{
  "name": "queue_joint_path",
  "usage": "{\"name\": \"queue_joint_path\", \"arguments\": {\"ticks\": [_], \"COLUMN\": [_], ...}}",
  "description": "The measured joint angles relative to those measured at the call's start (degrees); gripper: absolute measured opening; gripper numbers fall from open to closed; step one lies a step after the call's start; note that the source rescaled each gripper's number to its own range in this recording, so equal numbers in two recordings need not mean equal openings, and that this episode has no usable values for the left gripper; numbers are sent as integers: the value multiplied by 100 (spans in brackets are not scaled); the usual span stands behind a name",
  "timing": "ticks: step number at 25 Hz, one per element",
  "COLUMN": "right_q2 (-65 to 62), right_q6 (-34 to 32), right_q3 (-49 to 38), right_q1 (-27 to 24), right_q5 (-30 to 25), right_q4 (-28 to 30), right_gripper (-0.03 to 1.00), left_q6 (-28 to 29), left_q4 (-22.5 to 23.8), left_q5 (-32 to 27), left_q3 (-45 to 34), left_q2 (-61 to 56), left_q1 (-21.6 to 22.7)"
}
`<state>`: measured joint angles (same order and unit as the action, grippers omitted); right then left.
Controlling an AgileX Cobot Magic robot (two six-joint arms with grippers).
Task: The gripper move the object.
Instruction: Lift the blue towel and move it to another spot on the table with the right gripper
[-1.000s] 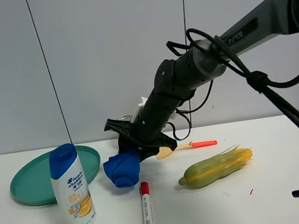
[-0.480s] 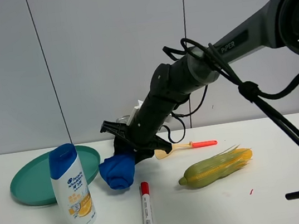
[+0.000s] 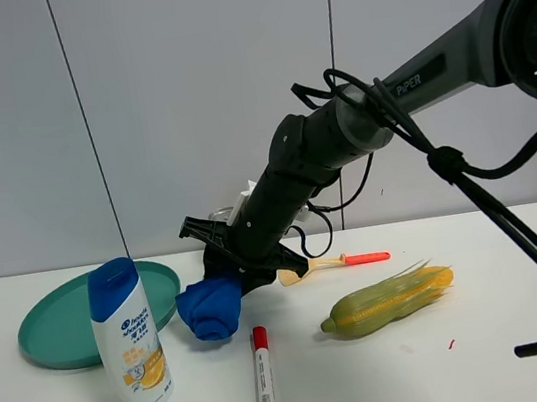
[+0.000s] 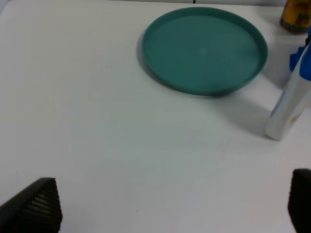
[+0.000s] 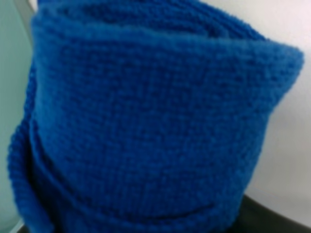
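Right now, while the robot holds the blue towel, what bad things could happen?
The blue towel is held by the right gripper close to the shampoo bottle, so a swing toward the green plate might tip that upright bottle. The soft roll could also slip or unroll, maybe dropping onto the red marker.

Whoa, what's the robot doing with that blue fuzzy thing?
The right gripper is shut on a rolled blue towel, holding it low by the white table, beside the teal plate and the shampoo bottle. A red marker and a corn cob lie nearby, untouched. The left gripper hangs open above the table, holding nothing.
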<state>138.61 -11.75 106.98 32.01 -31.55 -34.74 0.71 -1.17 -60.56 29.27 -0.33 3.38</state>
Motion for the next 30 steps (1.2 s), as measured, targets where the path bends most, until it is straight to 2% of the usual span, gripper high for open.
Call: {"name": "queue_joint_path", "arguments": {"ticks": [4,11,14,16,23,30], "right_q2": [0,0,0,-20,-218,-663], "right_q6": [-28,-44,-98,-136,-218,-233], "right_q3": [0,7,7,13,13,13], "right_q1": [0,0,0,0,0,0], "right_q5": [-33,-126,-174,-274,-339,-738], "right_q4": [0,0,-10,-10,-1,159], "right_gripper": [26,41,59,68,72,72], "left_q6": [0,0,0,0,0,0], "left_q4": [0,0,0,0,0,0], "left_q5": [0,0,0,0,0,0], "left_q3": [0,0,0,0,0,0], "left_q2": [0,0,0,0,0,0], "left_q1": [0,0,0,0,0,0]}}
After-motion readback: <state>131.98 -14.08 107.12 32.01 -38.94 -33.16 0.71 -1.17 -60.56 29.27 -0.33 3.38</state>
